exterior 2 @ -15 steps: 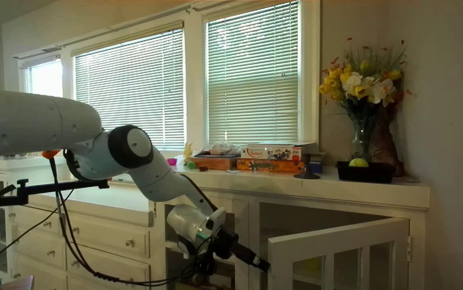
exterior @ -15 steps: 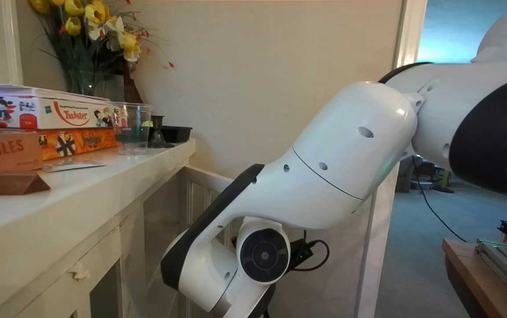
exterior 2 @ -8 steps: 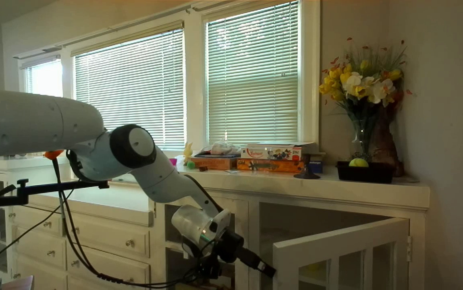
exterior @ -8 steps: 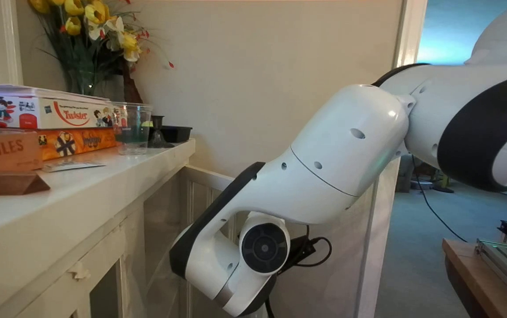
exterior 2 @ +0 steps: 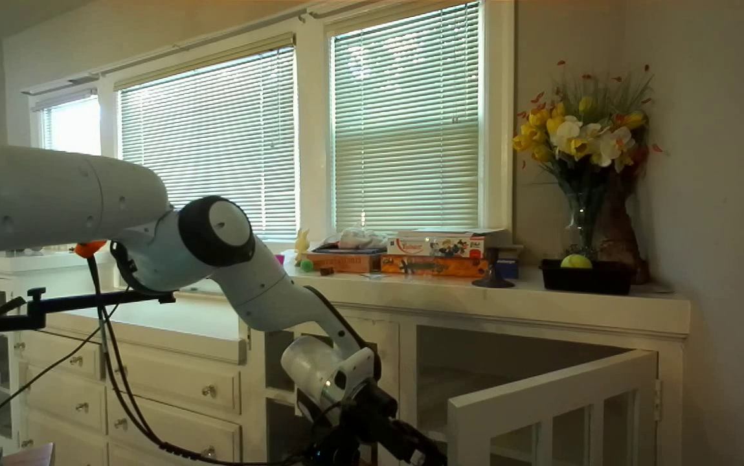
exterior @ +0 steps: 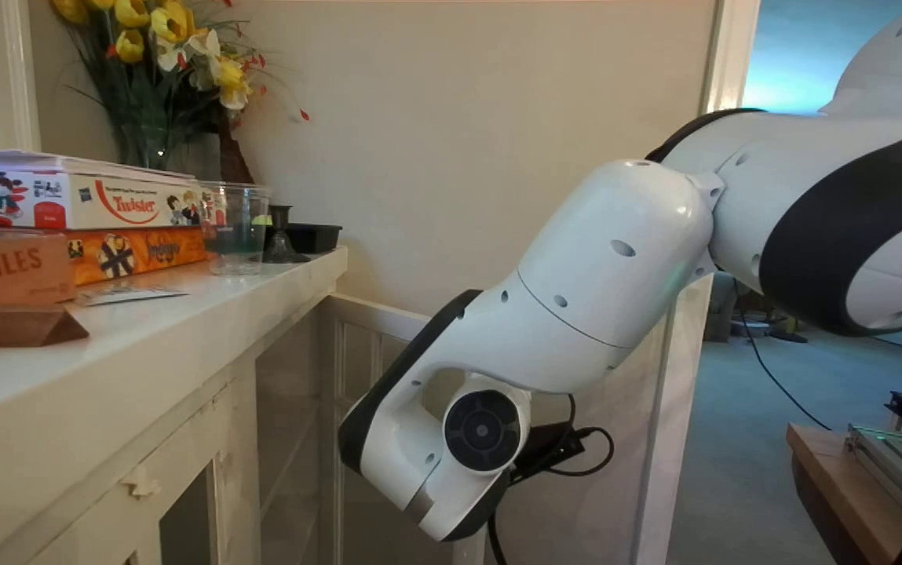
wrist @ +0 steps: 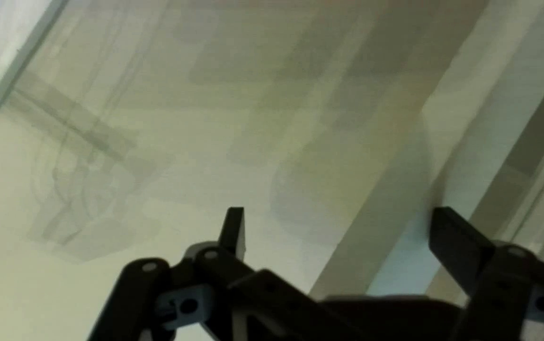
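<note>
at the free edge of the open cabinet door (exterior 2: 540, 398), reaching in from the left with the white arm (exterior 2: 261, 298), hanging low with the gripper (wrist: 339, 232) spread wide. between the fingers (wrist: 234, 232) in the wrist view, a stretch of pale, shadowed wall (wrist: 276, 222) and the slanting edge of the door. close by the right finger there, that same edge; cannot tell whether touching or just beside. as for the door, hinged on the right, swung out toward the near side, with the dark opening of the cabinet (exterior 2: 408, 359) behind. above, on the white counter (exterior 2: 605, 314) in an exterior view, a white game box (exterior 2: 436, 246) on an orange box (exterior 2: 433, 266), then a dark stand (exterior 2: 493, 279), then a black tray (exterior 2: 585, 279) holding a yellow-green ball (exterior 2: 577, 261). at the far right, behind the tray, a glass vase (exterior 2: 581, 223) of yellow and white flowers (exterior 2: 575, 139). also on the counter, near the right ends of the boxes, a clear cup (exterior: 237, 235).
</note>
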